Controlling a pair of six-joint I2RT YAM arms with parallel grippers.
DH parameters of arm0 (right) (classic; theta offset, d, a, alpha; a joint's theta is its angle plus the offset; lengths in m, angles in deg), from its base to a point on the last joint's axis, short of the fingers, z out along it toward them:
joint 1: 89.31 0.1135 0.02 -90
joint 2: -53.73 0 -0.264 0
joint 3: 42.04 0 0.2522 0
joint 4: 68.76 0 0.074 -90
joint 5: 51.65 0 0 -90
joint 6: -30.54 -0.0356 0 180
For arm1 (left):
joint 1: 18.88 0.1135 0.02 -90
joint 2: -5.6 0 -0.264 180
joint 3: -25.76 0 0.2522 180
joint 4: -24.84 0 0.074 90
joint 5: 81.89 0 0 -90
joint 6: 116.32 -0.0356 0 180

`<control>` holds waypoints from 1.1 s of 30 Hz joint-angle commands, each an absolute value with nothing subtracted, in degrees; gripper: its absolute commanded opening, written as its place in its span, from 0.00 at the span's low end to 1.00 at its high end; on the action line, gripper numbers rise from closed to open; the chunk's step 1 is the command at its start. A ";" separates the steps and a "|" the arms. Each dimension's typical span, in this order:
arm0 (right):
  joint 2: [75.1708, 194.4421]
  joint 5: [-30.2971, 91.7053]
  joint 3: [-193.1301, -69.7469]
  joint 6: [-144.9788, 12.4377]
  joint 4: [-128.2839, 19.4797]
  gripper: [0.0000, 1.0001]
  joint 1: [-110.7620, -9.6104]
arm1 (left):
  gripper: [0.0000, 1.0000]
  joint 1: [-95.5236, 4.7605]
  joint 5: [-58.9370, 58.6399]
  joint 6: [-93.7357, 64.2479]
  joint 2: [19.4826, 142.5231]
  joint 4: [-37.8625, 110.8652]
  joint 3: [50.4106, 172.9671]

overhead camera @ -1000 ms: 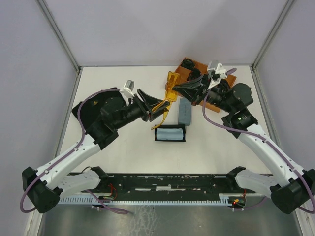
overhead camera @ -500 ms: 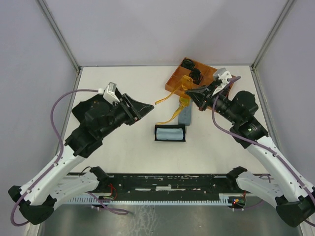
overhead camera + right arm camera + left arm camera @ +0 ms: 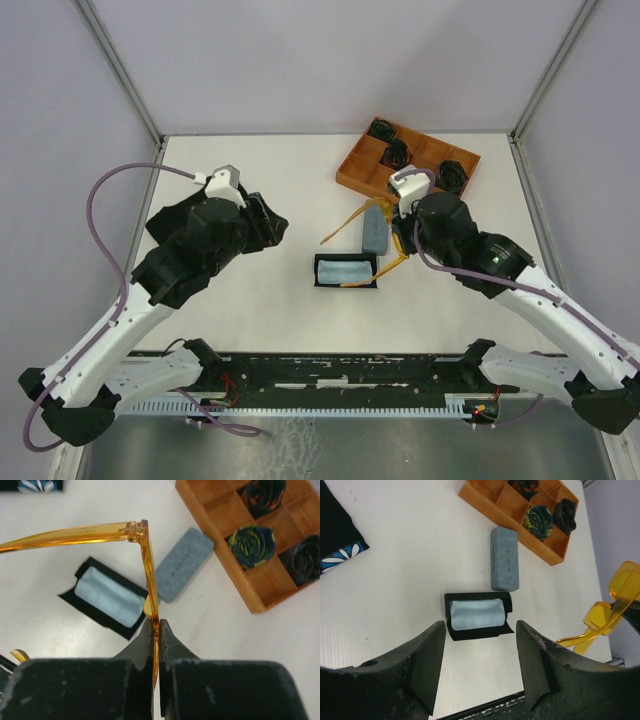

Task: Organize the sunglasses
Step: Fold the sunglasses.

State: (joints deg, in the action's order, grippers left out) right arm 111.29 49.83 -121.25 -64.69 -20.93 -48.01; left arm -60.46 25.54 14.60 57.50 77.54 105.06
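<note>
The right gripper (image 3: 156, 622) is clamped on the front frame of the translucent orange-yellow plastic sunglasses (image 3: 146, 565). It holds them aloft, temples unfolded, over the oblong grey-blue case (image 3: 373, 228), at 1 o'clock from the open black case (image 3: 318, 272) holding a light blue cloth (image 3: 475, 614). The left gripper (image 3: 480, 626), jaws apart and empty, hovers at 10 o'clock from that black case.
</note>
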 commanded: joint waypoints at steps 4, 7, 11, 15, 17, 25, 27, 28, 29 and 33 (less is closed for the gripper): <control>116.93 67.81 -125.14 -76.50 -3.52 0.00 -37.69 | 0.63 -60.28 24.20 8.18 60.28 73.34 102.01; 116.53 68.29 -122.76 -82.20 -4.45 0.00 -35.38 | 0.59 -60.35 21.16 8.15 62.23 70.45 100.05; 117.89 69.27 -120.93 -87.27 -5.62 0.00 -32.39 | 0.56 -61.62 19.79 8.59 65.17 66.93 98.48; 119.22 70.88 -120.31 -90.23 -6.54 0.00 -30.27 | 0.56 -64.79 23.14 9.05 67.97 65.31 98.78; 118.97 70.85 -119.40 -91.18 -8.21 0.00 -29.72 | 0.56 -66.22 24.66 9.22 69.22 64.81 98.90; 121.34 70.79 -120.22 -91.84 -9.08 0.00 -29.56 | 0.56 -72.19 30.36 9.95 72.81 64.67 98.86; 121.47 70.65 -120.16 -92.18 -9.83 0.00 -29.61 | 0.56 -73.47 31.13 10.33 73.58 64.67 98.73; 121.53 70.53 -120.13 -92.30 -10.22 0.00 -29.55 | 0.56 -73.97 31.40 10.53 73.99 64.56 98.68; 121.64 70.45 -120.19 -92.42 -10.43 0.00 -29.60 | 0.56 -74.35 31.52 10.70 74.37 64.50 98.61; 122.18 70.92 -120.52 -93.43 -10.93 0.00 -29.60 | 0.56 -76.41 32.10 11.63 75.49 63.79 98.29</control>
State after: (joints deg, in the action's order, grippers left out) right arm 122.00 68.91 -118.94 -91.49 -7.82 -29.79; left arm -74.61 29.17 10.89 74.63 67.07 98.24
